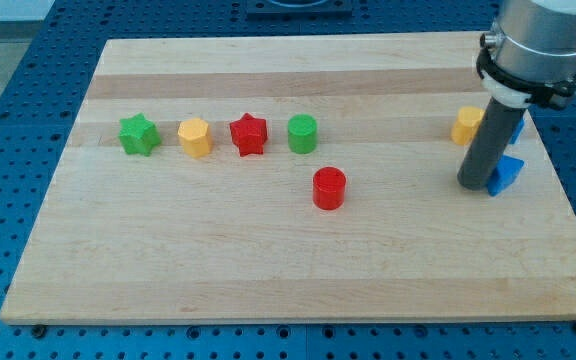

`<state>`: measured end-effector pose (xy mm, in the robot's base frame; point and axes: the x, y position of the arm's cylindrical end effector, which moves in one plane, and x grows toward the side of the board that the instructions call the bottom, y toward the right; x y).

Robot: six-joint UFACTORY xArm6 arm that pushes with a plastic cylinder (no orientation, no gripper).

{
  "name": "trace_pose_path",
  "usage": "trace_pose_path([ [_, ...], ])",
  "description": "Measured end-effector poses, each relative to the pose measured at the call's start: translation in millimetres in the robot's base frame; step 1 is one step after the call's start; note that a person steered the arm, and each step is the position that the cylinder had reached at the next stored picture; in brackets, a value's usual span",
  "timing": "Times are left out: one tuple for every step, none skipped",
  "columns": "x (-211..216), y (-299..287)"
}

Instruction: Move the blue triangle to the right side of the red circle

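Observation:
The red circle (329,188) lies near the middle of the wooden board (268,270). The blue triangle (506,173) lies far to the view's right, partly hidden behind my rod. My tip (475,184) rests on the board, touching the triangle's left side. The triangle is well to the right of the red circle, with a wide gap between them.
A row along the upper left holds a green star (139,134), a yellow hexagon (195,137), a red star (249,134) and a green circle (302,133). A yellow block (467,125) and another blue block (516,128) sit behind the rod.

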<state>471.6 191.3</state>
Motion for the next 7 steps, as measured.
trace_pose_path([
  [-11.5, -4.5],
  [-40.8, -0.5],
  [-54.8, 21.8],
  [-34.8, 61.5],
  [8.5, 58.9],
  [29.1, -7.1],
  [37.2, -66.7],
])
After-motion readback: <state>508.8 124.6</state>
